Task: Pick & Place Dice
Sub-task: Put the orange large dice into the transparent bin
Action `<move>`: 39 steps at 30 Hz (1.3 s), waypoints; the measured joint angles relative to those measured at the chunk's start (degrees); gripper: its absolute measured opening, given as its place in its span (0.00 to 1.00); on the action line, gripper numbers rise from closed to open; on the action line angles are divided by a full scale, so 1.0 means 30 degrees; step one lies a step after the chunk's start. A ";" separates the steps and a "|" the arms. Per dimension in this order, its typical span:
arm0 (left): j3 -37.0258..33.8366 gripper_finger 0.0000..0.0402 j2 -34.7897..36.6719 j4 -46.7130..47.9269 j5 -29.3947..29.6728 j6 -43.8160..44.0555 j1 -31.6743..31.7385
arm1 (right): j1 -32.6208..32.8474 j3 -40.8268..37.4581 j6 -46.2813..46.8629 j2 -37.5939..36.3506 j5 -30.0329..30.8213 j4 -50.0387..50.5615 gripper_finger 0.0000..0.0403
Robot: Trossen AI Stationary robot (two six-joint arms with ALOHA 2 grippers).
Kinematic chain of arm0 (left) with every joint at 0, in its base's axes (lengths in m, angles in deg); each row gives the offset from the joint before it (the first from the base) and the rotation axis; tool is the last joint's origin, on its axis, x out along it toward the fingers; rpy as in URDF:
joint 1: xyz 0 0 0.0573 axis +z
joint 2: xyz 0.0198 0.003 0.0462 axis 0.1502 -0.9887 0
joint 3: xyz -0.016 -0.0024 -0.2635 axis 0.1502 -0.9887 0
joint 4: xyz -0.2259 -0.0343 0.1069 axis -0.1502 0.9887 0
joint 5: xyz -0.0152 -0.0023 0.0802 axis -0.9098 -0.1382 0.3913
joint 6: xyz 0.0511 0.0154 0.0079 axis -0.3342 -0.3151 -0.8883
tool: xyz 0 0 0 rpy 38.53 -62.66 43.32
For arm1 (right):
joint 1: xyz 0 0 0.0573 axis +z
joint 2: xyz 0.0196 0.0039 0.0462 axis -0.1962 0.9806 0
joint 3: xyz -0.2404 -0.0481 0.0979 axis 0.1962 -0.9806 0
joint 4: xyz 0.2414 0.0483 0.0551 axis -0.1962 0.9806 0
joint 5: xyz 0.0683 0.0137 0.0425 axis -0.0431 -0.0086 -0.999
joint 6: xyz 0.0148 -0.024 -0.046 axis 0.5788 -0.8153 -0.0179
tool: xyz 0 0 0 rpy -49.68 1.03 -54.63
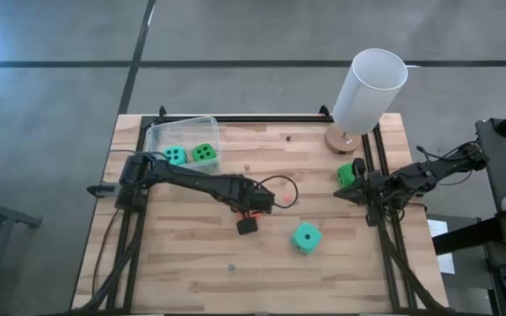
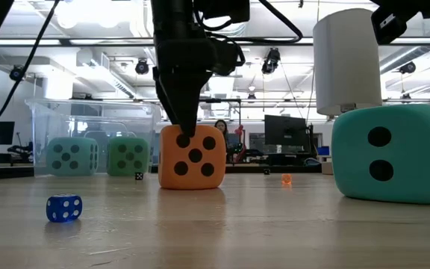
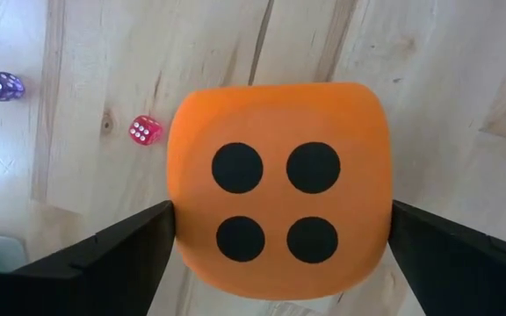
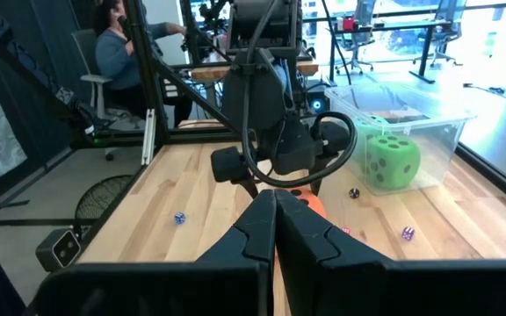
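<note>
Low view: left gripper point(image 2: 189, 127) vertical, fingers wide astride orange die point(image 2: 192, 157); right gripper point(image 4: 275, 230) closed, empty.

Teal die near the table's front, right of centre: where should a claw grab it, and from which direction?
Take the teal die across two opposite flat side faces, coming straight down from above. It sits flat on the table with open wood all around, so both sides look free. It looks soft, so close gently. The left claw is open around the orange die; the right claw waits shut at the right edge.

orange die point(image 1: 278, 203) mostly hidden under left arm in high view, teal die point(image 2: 389, 153) whole near low view's right edge
</note>
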 joint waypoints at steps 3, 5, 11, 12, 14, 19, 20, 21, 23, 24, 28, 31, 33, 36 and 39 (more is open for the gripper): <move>0.0022 0.99 -0.0207 -0.0024 0.0012 0.0383 -0.0007 | 0.0000 0.0001 0.0000 0.0000 -0.0004 -0.0005 0.02; 0.0022 0.99 -0.0351 -0.0055 -0.0004 0.0435 0.0000 | 0.0000 0.0003 -0.0002 0.0000 -0.0002 -0.0001 0.02; 0.0058 0.99 -0.0478 -0.0109 -0.0073 0.0434 0.0000 | 0.0000 0.0004 0.0000 -0.0006 -0.0001 0.0002 0.02; 0.0058 0.99 -0.0478 -0.0116 -0.0073 0.0434 0.0000 | 0.0000 0.0000 0.0000 0.0000 -0.0006 -0.0004 0.02; 0.0036 0.99 -0.0478 -0.0155 -0.0080 0.0422 0.0000 | 0.0000 0.0002 0.0000 0.0000 -0.0004 0.0002 0.02; 0.0036 0.99 -0.0478 -0.0175 -0.0117 0.0379 -0.0004 | 0.0000 0.0005 0.0000 0.0000 -0.0001 0.0002 0.02; 0.0036 0.99 -0.0478 -0.0186 -0.0131 0.0390 -0.0036 | 0.0000 0.0001 0.0000 -0.0004 -0.0004 -0.0001 0.02; 0.0027 0.99 -0.0478 -0.0201 -0.0131 0.0399 -0.0053 | 0.0000 -0.0001 0.0000 0.0000 -0.0001 0.0002 0.02; 0.0022 0.99 -0.0478 -0.0226 -0.0131 0.0397 -0.0073 | 0.0000 0.0005 0.0000 0.0000 0.0000 -0.0001 0.02; 0.0022 0.99 -0.0478 -0.0240 -0.0131 0.0397 -0.0073 | 0.0000 0.0001 0.0000 -0.0004 -0.0007 0.0002 0.02; 0.0013 0.99 -0.0478 -0.0303 -0.0164 0.0397 -0.0073 | 0.0000 -0.0002 0.0000 0.0000 -0.0006 0.0001 0.02; 0.0005 0.99 -0.0478 -0.0346 -0.0204 0.0404 -0.0073 | 0.0000 -0.0001 0.0000 0.0000 -0.0007 -0.0004 0.02; 0.0000 0.98 -0.0478 -0.0394 -0.0204 0.0405 -0.0073 | 0.0000 0.0005 0.0000 0.0000 -0.0007 0.0002 0.02; 0.0000 0.97 -0.0478 -0.0442 -0.0204 0.0406 -0.0073 | 0.0000 -0.0001 0.0000 0.0000 -0.0001 0.0002 0.02; 0.0000 0.94 -0.0478 -0.0459 -0.0187 0.0404 -0.0073 | 0.0000 0.0004 0.0000 0.0000 -0.0007 0.0001 0.02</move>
